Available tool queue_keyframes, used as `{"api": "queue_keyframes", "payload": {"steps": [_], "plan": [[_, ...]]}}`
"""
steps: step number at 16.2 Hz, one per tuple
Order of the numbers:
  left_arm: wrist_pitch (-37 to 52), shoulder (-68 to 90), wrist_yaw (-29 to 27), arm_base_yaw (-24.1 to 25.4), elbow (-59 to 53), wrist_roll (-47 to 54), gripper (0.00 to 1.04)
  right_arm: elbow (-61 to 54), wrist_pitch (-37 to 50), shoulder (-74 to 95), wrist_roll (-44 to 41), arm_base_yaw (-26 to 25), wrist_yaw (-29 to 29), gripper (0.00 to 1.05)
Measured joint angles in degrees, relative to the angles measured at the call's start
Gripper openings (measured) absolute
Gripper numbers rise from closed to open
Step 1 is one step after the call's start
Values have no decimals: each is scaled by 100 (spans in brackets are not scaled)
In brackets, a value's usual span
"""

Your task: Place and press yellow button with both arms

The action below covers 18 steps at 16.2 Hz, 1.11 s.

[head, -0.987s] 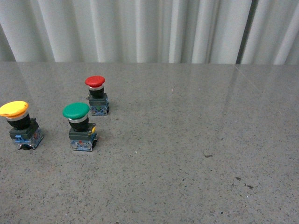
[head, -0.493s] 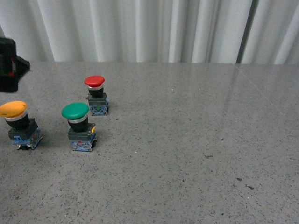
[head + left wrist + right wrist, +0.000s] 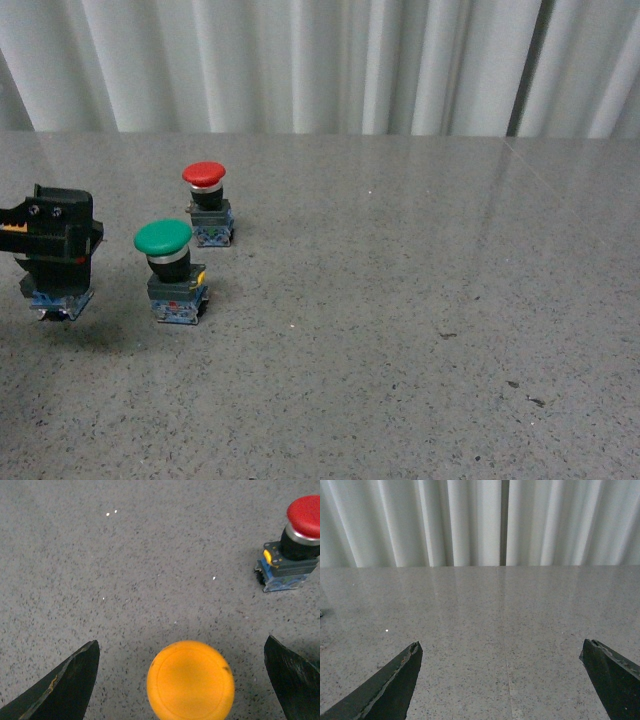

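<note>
Lower wide-open left gripper (image 3: 181, 640) straight onto yellow button (image 3: 190, 685), centred directly below it at far left of tabletop (image 3: 400, 300); hold right gripper (image 3: 500, 647), also wide and empty, well apart.

Green button (image 3: 165, 262) stands near yellow button (image 3: 190, 679); table (image 3: 420, 330) beyond open.

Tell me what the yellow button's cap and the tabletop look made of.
Cap of the yellow button: probably moulded plastic; even colour, smooth satin face with a faint ring.
The tabletop: looks like polished stone or a stone-look composite; grey speckle, soft glossy reflections. Cannot tell which.
</note>
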Motion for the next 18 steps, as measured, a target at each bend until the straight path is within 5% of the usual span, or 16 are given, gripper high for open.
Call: {"api": "queue_keyframes", "payload": {"steps": [2,3,5,13,15,18], "plan": [[216,289,-46,31,-107,-39,98,0,0,0,0,0,0,98],[297,343,-125,48,-109,-37,67,0,-2,0,0,0,0,98],[225,273,-166,48,-109,-33,51,0,0,0,0,0,0,98],[-267,-566,-376,-37,-17,0,29,0,-2,0,0,0,0,98],[-612,-1259,-540,-457,442,-11,29,0,0,0,0,0,0,98],[-710,-1104,-920,-1845,1563,-509,29,0,0,0,0,0,0,98]]}}
